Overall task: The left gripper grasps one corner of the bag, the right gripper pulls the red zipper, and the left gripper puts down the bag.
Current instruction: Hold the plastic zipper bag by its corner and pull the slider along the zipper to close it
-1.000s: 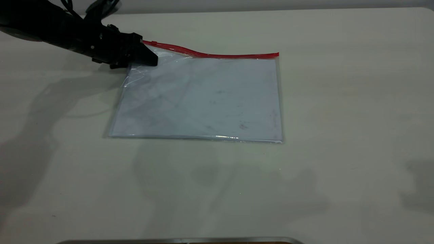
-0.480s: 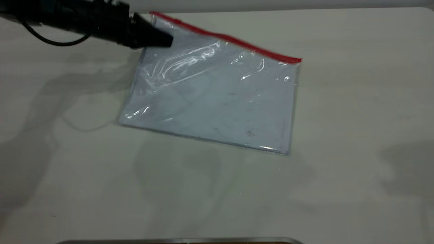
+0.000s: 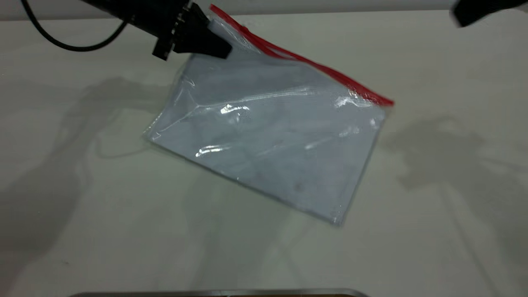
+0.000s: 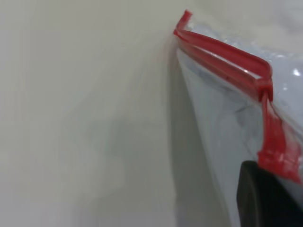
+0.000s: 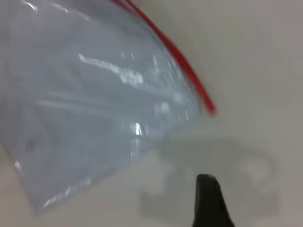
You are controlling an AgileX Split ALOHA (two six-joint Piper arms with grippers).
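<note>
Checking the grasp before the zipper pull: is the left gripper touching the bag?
Touching. In the exterior view the left gripper is clamped on the bag at its corner beside the red zipper, holding that corner off the table.

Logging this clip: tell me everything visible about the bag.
The bag is a flat clear-plastic pouch, bluish-white, smudged and wrinkled with glare. A red zipper runs along its upper edge. The left gripper pinches its upper left corner, lifting it tilted; its low corner seems near the table.
</note>
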